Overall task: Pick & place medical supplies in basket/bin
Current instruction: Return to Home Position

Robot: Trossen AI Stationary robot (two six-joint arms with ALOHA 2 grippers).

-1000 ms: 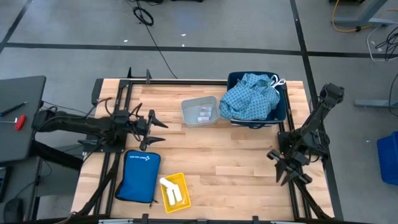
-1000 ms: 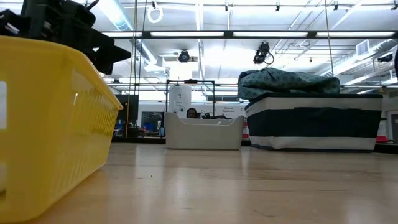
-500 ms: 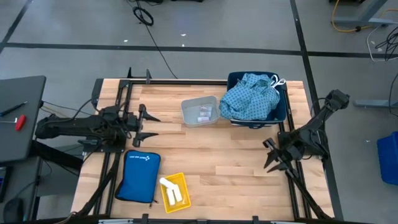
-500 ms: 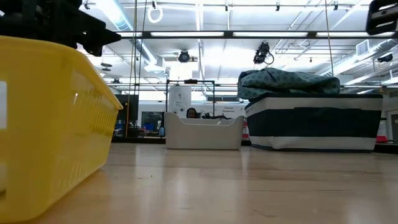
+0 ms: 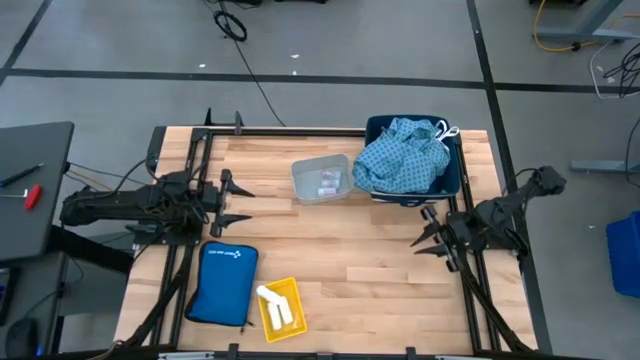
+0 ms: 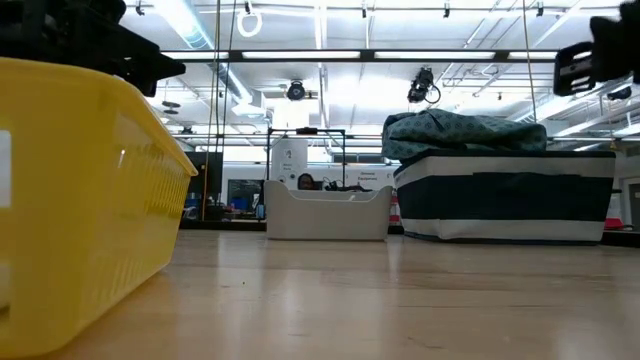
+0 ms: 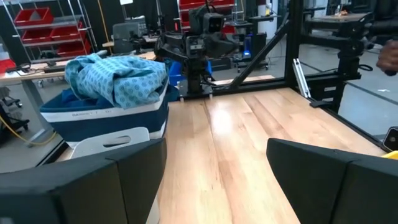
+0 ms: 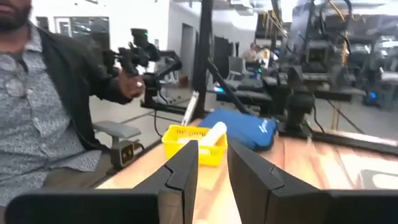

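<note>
Tabletop [image 5: 350, 250] sorting looks finished: rolls [image 5: 270, 297] lie in the yellow bin [image 5: 291, 286]; patterned cloth [image 5: 400, 155] fills the blue basket [image 5: 455, 172]; left gripper [image 5: 243, 204] and right gripper [image 5: 420, 230] hover empty, only the left's fingers spread.

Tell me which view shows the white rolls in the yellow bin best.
The high view: looking down into the yellow bin, it shows the white rolls lying inside. The right wrist view catches one roll poking over the rim. The low view shows only the bin's wall, and the left wrist view shows no rolls.
</note>
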